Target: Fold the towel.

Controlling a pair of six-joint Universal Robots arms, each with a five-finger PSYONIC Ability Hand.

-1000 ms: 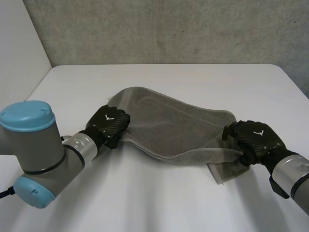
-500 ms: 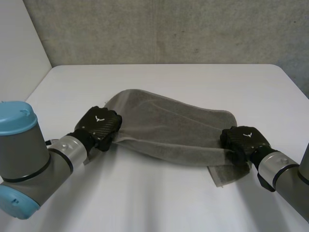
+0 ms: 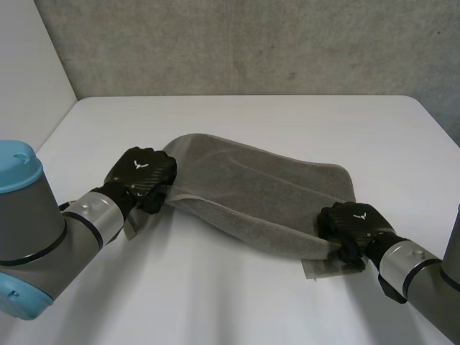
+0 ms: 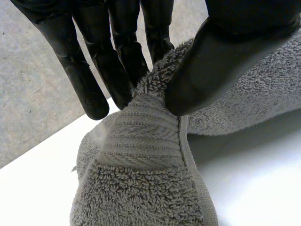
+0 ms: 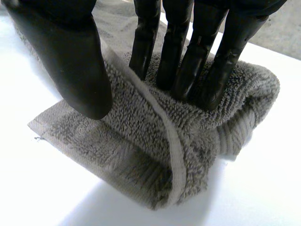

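A grey towel lies across the middle of the white table, its top layer folded over a lower one. My left hand is at the towel's left end. In the left wrist view its fingers and thumb pinch a bunched corner of the towel. My right hand is at the near right corner. In the right wrist view its fingers press into the folded towel, the hem runs up between them and the thumb, and a flat corner of the lower layer sticks out beside the thumb.
A grey wall runs behind the table's far edge. The table's left edge lies close to my left arm. Bare tabletop stretches in front of the towel and beyond it.
Both hands have moved left, the right one also nearer to me, dragging the towel's upper layer over the lower one. Less of the lower corner sticks out at the right.
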